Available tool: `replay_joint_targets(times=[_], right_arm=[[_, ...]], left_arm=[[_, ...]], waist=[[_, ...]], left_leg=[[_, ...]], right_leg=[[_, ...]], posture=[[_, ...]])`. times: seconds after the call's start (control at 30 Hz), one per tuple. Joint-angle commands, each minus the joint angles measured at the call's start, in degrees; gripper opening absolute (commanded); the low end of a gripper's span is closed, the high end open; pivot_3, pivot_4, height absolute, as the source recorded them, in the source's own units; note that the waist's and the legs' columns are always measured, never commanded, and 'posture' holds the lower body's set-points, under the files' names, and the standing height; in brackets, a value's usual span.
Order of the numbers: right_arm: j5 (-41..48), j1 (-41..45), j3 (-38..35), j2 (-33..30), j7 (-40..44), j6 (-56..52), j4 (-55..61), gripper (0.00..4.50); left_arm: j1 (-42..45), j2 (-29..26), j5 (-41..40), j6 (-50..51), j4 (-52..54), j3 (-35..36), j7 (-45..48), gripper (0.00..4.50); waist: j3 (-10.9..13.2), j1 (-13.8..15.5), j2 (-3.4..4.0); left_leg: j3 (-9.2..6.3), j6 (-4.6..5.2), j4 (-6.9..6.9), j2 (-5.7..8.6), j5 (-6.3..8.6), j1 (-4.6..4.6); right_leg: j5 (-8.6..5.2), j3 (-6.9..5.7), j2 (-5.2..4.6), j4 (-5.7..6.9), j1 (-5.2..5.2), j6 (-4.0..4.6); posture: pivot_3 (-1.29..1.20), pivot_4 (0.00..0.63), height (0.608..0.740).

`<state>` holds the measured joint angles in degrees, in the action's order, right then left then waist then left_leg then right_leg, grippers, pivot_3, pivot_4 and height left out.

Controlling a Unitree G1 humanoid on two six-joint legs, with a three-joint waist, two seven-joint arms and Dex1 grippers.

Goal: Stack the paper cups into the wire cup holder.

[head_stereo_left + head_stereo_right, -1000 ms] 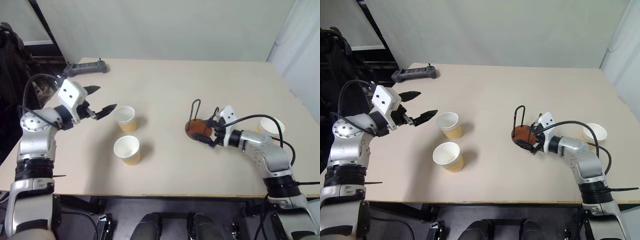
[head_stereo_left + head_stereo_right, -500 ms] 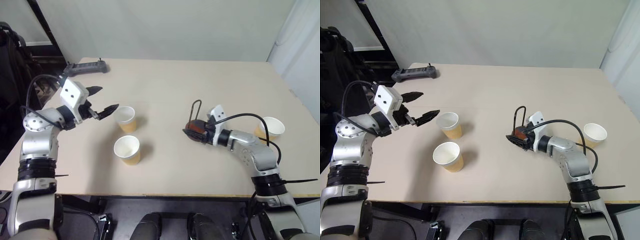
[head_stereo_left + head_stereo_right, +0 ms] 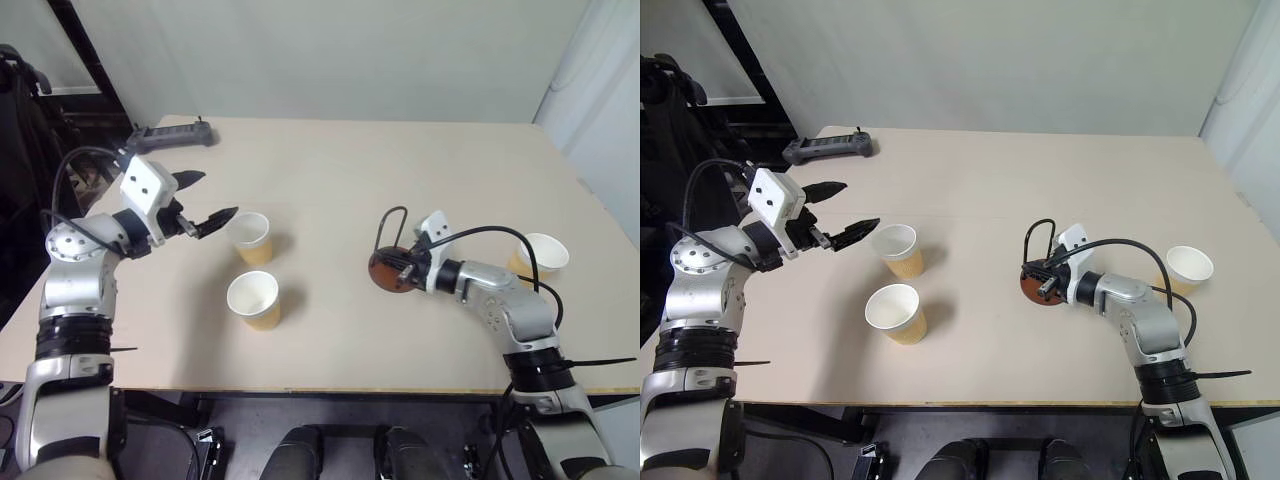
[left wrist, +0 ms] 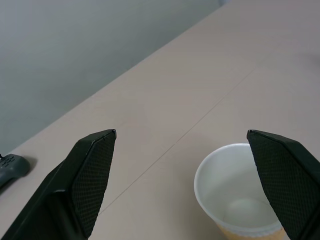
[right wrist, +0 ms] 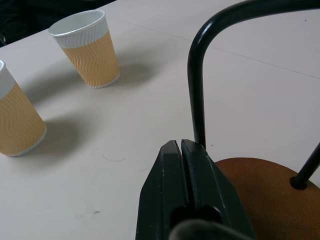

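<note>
Wire cup holder (image 3: pixel 390 268) upright on tabletop (image 3: pixel 400 170), right tool (image 5: pixel 181 150) pinched shut over its base. Left tool (image 3: pixel 200 202) spread wide beside nearest paper cup (image 3: pixel 249 238).

cups: two (image 3: pixel 248 238) (image 3: pixel 254 299) near left gripper (image 3: pixel 205 201), one (image 3: pixel 541 254) far right
holder (image 3: pixel 391 262): at right gripper (image 3: pixel 405 268)

Right end effector (image 5: pixel 180 150) closed over wire cup holder (image 3: pixel 390 268), holder upright
</note>
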<state>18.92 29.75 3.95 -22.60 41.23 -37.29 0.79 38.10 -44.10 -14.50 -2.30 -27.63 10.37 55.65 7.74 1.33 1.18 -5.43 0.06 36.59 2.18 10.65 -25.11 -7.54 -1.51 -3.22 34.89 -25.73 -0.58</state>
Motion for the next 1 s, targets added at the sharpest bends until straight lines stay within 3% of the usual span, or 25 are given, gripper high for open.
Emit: replay_joint_targets(times=[0.03,0.5,1.0], right_arm=[[0.94,0.83,-0.25,-0.49,0.81,-0.13,1.94,0.02],[3.73,2.9,0.14,-5.82,11.18,-0.03,1.84,0.02],[8.61,3.3,3.84,-4.71,17.75,-3.55,5.27,0.02]], left_arm=[[1.64,-0.84,-0.07,-1.02,0.36,0.75,-0.13,4.5],[2.74,-0.79,0.43,-1.43,-0.56,0.32,0.44,4.5],[3.62,-0.99,0.89,-1.23,-0.76,0.1,1.11,4.5]], waist=[[0.0,0.0,0.0],[0.0,-0.03,0.0],[0.0,-0.14,0.0]], left_leg=[[0.0,0.0,0.0,0.0,0.0,0.0],[0.0,0.0,0.0,0.0,0.0,-0.02],[0.0,0.0,-0.01,0.0,-0.02,-0.03]], right_leg=[[0.0,0.0,0.0,0.0,0.0,0.0],[0.0,0.0,0.0,-0.02,0.0,0.0],[-0.02,0.0,0.01,-0.02,-0.01,0.0]], posture=[[0.0,0.15,0.74],[0.0,0.15,0.74],[0.0,0.15,0.74]])
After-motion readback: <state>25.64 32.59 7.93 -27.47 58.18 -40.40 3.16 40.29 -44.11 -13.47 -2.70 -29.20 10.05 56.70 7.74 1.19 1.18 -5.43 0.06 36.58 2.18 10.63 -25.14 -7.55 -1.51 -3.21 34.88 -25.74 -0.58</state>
